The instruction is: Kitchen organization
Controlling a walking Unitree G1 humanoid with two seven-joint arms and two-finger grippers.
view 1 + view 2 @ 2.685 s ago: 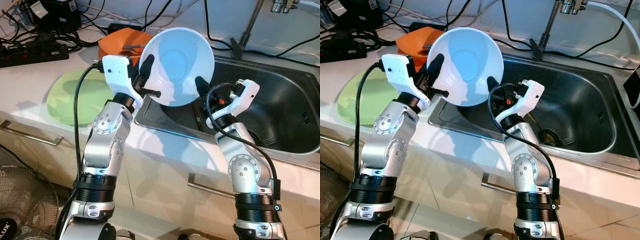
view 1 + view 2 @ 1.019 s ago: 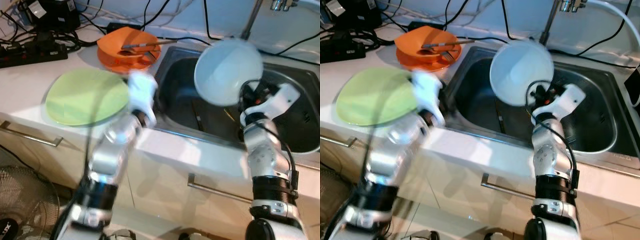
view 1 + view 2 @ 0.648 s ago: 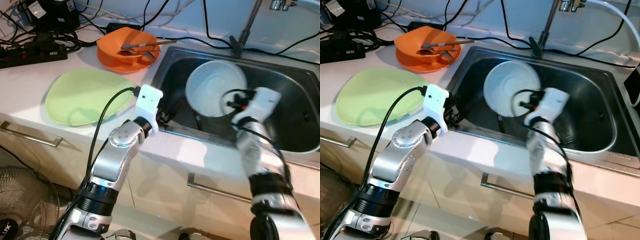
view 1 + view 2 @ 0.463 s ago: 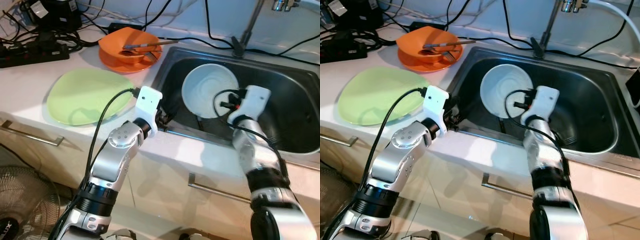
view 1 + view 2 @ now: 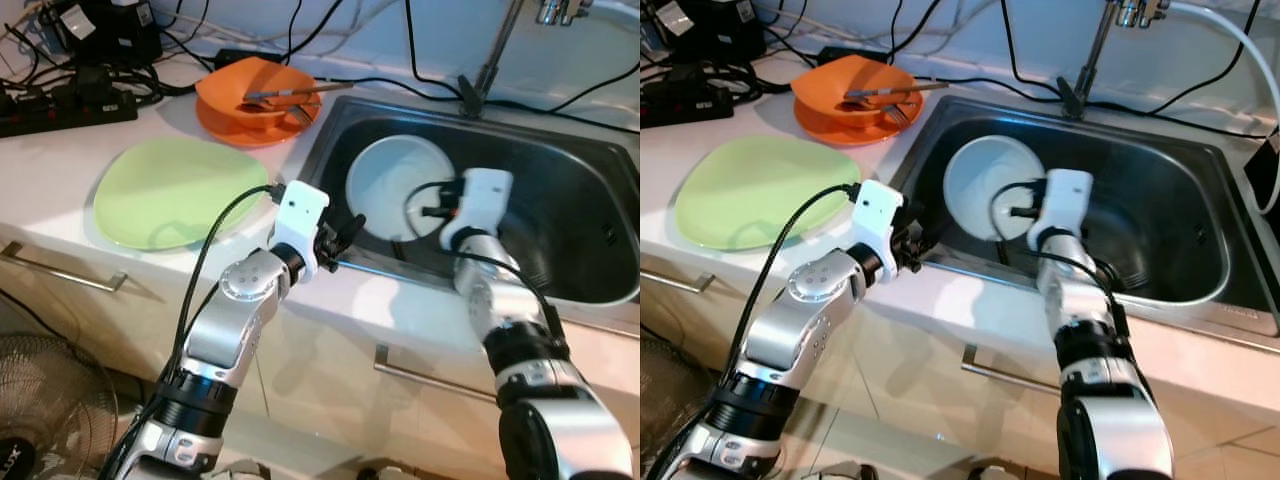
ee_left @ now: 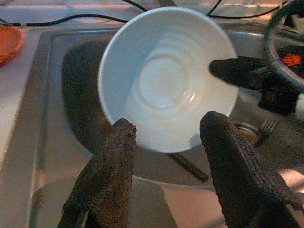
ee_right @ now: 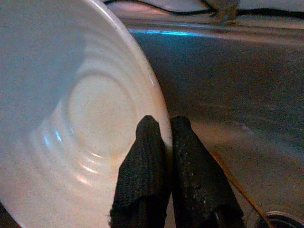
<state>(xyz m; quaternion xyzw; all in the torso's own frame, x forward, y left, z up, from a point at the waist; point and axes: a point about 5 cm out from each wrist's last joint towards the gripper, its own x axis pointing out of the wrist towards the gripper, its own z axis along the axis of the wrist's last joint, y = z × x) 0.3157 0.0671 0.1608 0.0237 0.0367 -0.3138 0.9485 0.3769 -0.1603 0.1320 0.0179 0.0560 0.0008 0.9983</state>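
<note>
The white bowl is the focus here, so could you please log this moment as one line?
white bowl: in sink, tilted | right gripper: jaws pinching its rim | left gripper: jaws open, at sink edge

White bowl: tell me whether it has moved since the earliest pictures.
Yes. The white bowl has gone down from above the counter edge into the sink, toward the basin's left side, pinched at its rim by the right gripper.

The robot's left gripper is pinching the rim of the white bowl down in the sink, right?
Not quite: the right gripper pinches the rim of the white bowl in the sink. The right wrist view shows its fingers shut on the rim. The left gripper is open, apart from the bowl.
</note>
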